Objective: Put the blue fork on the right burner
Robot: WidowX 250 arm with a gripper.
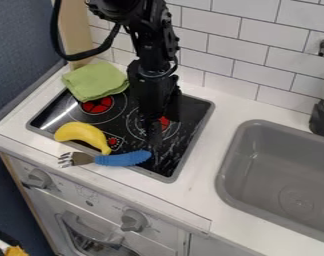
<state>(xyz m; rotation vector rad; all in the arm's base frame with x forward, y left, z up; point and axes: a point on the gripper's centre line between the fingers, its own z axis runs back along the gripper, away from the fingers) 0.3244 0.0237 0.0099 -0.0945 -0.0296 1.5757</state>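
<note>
White tile behind the counter (198, 175), blue fork (123, 158) across the stove's (191, 110) front edge. Gripper (153, 136) hangs by the stove's right burner (165, 122); can't tell how its jaws sit. Probably pre-grasp, so next: line up on the handle.

Right burner (166, 122) partly hidden behind the black arm (151, 90) — sink (248, 150) and faucet (321, 120) cut off by the right edge

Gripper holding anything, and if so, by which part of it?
Can't be told for sure: the gripper blends into the black stovetop, near the handle end of the blue fork. No clear hold on it is visible.
</note>
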